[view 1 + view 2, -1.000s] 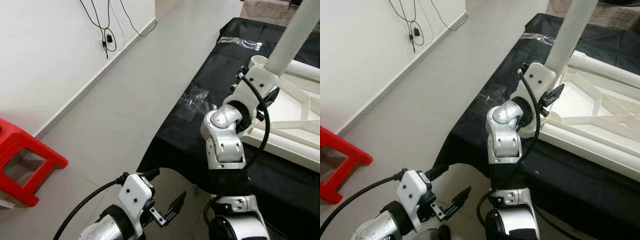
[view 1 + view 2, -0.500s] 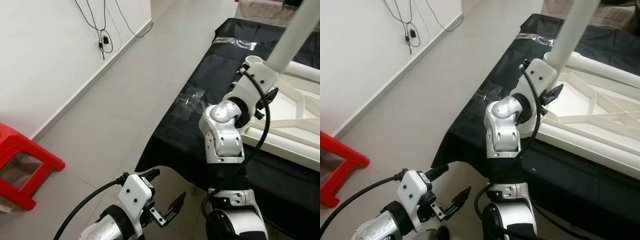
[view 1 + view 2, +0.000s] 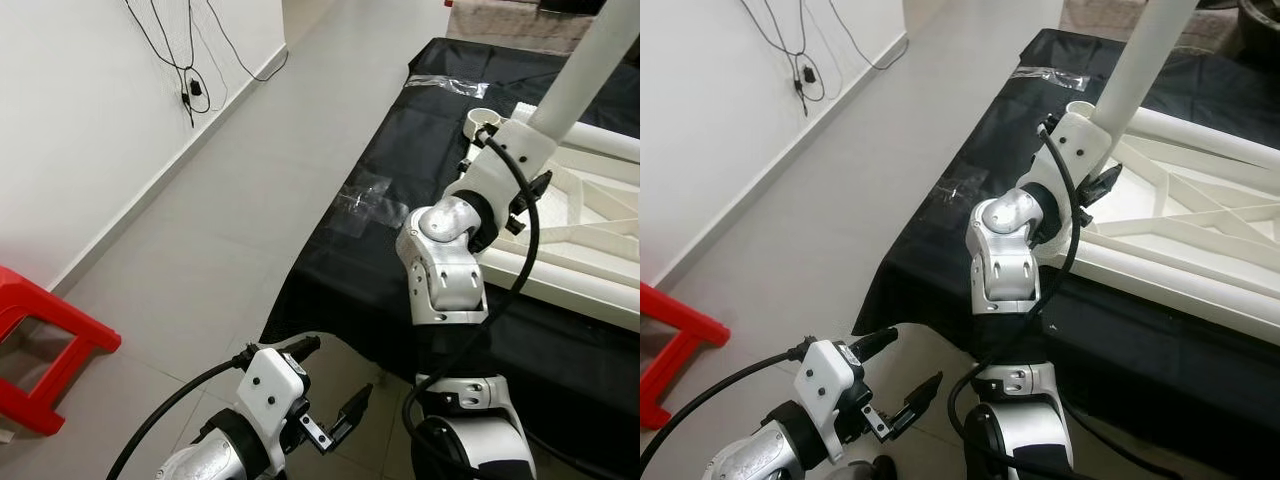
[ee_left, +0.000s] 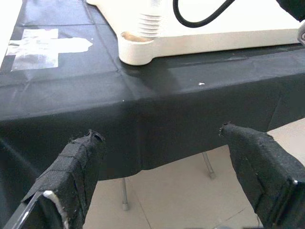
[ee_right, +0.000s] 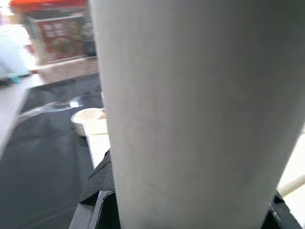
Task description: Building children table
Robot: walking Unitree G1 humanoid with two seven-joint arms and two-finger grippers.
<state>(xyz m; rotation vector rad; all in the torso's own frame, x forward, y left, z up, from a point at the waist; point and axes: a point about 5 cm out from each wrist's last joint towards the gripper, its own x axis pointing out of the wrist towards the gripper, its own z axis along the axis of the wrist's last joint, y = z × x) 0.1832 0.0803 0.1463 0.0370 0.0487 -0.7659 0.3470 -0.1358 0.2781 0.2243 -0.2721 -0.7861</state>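
— Left eye view first: what is the right arm doing?
— The right gripper [image 3: 528,165] is up at the near corner of the upturned white table frame [image 3: 590,270], which lies on a surface draped in a black cloth [image 3: 400,200]. Its black fingers are clamped on a long white table leg [image 3: 585,70] that rises at a slant out of the top of the picture.
— And the left arm?
— The left gripper [image 3: 345,415] hangs low over the grey tiled floor [image 3: 230,230], fingers parted and holding nothing. A red stool [image 3: 45,350] stands by the white wall [image 3: 70,130], where black cables [image 3: 190,60] hang.

— Right eye view?
— Same scene. An open round socket [image 3: 1081,106] shows at the frame's corner, just beside the leg.

— Left wrist view?
— Two black padded fingers [image 4: 71,167] stand well apart, with nothing between them. Beyond them the cloth falls over the edge; on top sits a round corner socket [image 4: 136,50] of the frame with a ribbed white piece standing in it. A patch of clear tape [image 4: 43,45] is stuck to the cloth.

— Right wrist view?
— The leg [image 5: 190,109] stands close against the camera, with black finger pads visible at both of its sides. Behind it, blurred, are the cloth and the open socket [image 5: 88,117].
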